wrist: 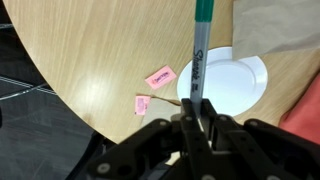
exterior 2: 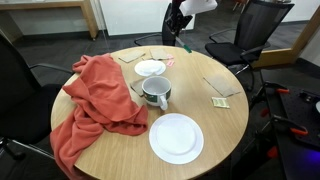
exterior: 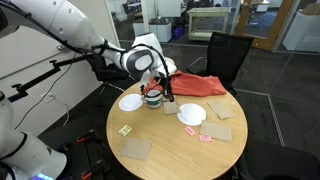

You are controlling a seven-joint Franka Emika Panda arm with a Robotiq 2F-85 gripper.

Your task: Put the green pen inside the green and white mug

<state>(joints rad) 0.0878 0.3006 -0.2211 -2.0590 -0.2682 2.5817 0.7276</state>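
Gripper (wrist: 197, 120) is pinching the green pen (wrist: 201, 45) over a white plate (wrist: 240, 85); dropping now, I'm likely missing the green and white mug (exterior 2: 155, 92).

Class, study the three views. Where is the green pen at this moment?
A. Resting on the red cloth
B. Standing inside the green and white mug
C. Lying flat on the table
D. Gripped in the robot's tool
D: the wrist view shows the tool shut on the green pen, whose green end sticks out past a white plate.
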